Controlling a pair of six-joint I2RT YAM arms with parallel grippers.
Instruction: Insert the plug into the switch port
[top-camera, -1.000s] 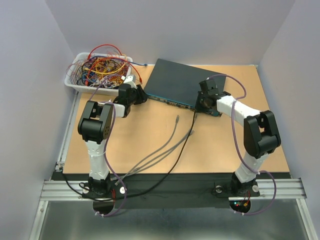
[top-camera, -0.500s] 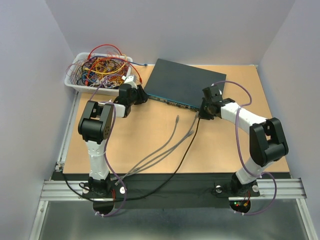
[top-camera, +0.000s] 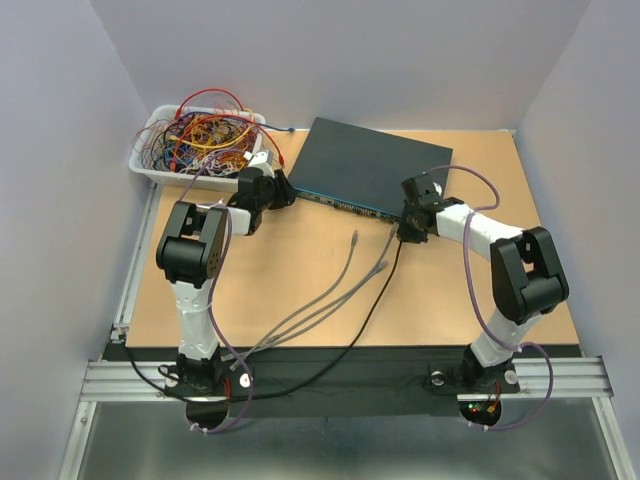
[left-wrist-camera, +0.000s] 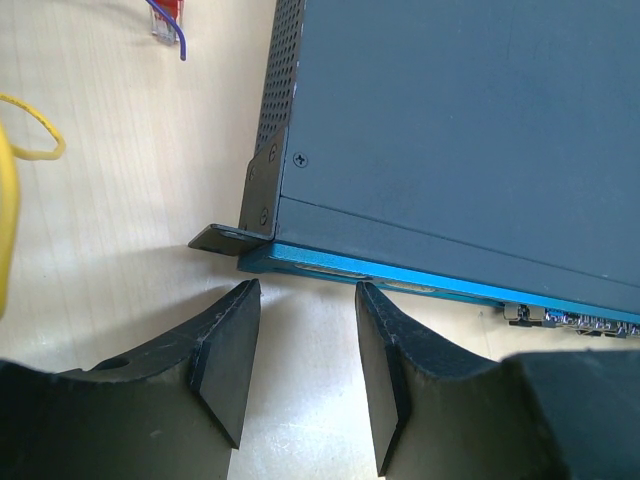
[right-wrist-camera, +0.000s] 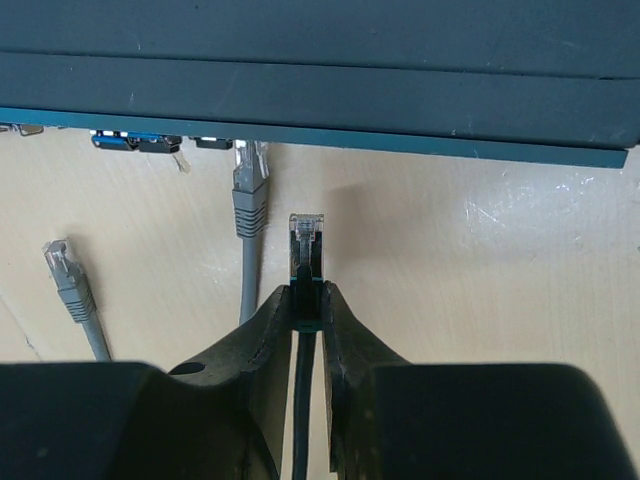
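Note:
The switch (top-camera: 370, 165) is a flat dark grey-blue box at the back middle of the table, with its teal front edge (left-wrist-camera: 420, 283) facing the arms. My right gripper (right-wrist-camera: 308, 292) is shut on the plug (right-wrist-camera: 306, 243) of a black cable (top-camera: 375, 290). The plug's clear tip points at the switch (right-wrist-camera: 320, 60) from a short gap in front of it, to the right of the ports (right-wrist-camera: 140, 142). My left gripper (left-wrist-camera: 305, 292) stands open and holds nothing, just in front of the switch's left front corner (left-wrist-camera: 262, 195).
Three loose grey cables lie on the table, one plug (right-wrist-camera: 248, 180) close to the switch front and another (right-wrist-camera: 64, 265) further left. A white tray (top-camera: 150, 170) of tangled wires stands at the back left. A red plug (left-wrist-camera: 168, 15) and a yellow wire (left-wrist-camera: 35, 125) lie left of the switch.
My right gripper, with the plug, has come off the switch's right front corner and now sits lower and slightly right, facing the front edge. The left arm has not moved.

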